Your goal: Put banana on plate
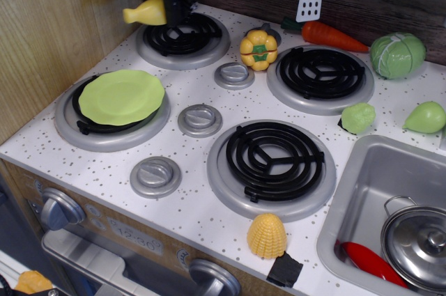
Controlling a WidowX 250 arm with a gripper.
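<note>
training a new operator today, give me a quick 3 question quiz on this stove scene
1. True or false: the banana already lies on the plate.
2. What sits on the front left burner? A) the plate B) the corn piece C) the carrot
3. Fill in: the pot lid rests in the ____.

Key:
1. False. The gripper holds the banana in the air above the back left burner.
2. A
3. sink

single view: high front-right vantage, angled down across stovetop (202, 191) toward back wall, sink (362, 191) at right.
</note>
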